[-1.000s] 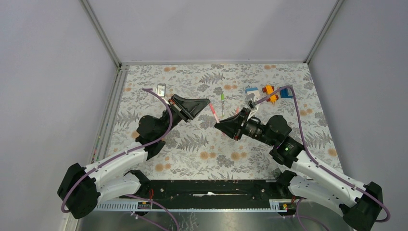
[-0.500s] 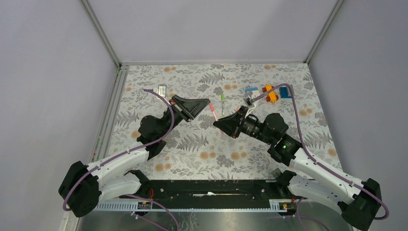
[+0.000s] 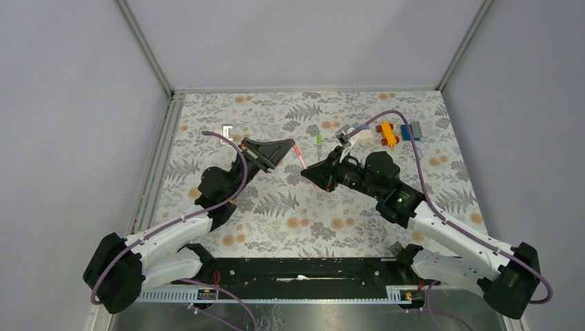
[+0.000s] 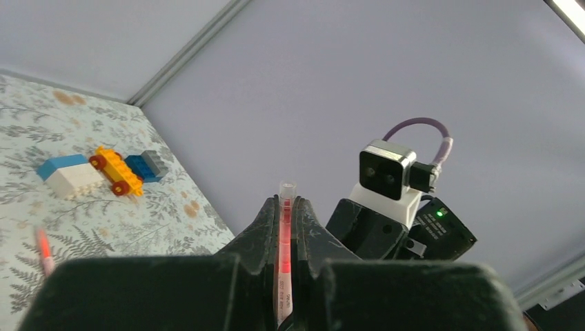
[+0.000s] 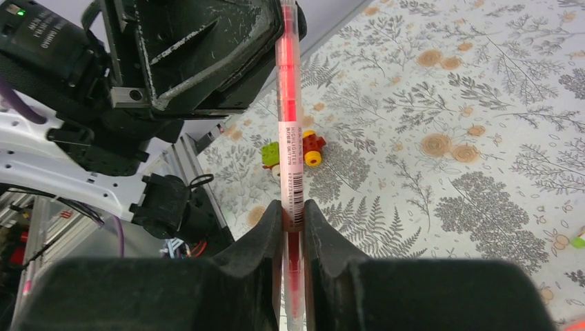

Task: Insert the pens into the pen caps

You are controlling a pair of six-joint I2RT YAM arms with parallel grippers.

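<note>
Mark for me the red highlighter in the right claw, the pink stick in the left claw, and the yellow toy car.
Red highlighter (image 5: pixel 290 138): right wrist view, labelled barrel.
Pink stick (image 4: pixel 285 234): left wrist view, red mid-section.
Yellow toy car (image 4: pixel 114 170): left wrist view, its body.

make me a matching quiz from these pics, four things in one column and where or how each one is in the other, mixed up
Column one
1 left gripper
2 right gripper
3 green-tipped pen
4 yellow toy car

Column two
A lying loose on the table
B shut on a red pen with a barcode label
C beside the blue block
D shut on a pink-red pen with a clear end

Pairs: 1-D, 2-B, 3-A, 4-C
</note>
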